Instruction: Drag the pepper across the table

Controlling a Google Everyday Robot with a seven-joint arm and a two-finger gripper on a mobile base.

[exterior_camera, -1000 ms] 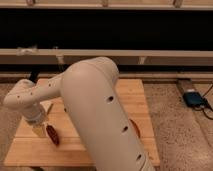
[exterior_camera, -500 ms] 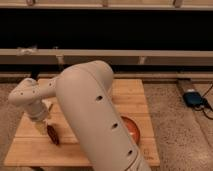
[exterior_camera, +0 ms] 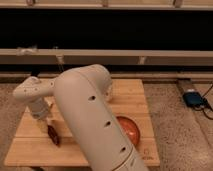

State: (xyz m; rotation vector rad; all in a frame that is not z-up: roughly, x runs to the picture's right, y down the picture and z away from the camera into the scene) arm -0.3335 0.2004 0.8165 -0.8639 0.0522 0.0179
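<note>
The pepper [exterior_camera: 52, 135], small, slender and dark red, lies on the light wooden table [exterior_camera: 30, 150] near its left front part. My gripper [exterior_camera: 46, 120] hangs at the end of the white arm just above and behind the pepper, at or touching its upper end. The large white arm [exterior_camera: 95, 120] runs from the bottom centre to the left and hides the middle of the table.
A round orange-red bowl [exterior_camera: 129, 131] sits on the table's right front part, half hidden by the arm. A small mark [exterior_camera: 146, 154] is near the front right corner. A blue device [exterior_camera: 192, 98] with a cable lies on the floor to the right. A low ledge runs behind.
The gripper has come down and shifted slightly, and the pepper has stayed in place on the table. The arm has swung further left away from the bowl.
</note>
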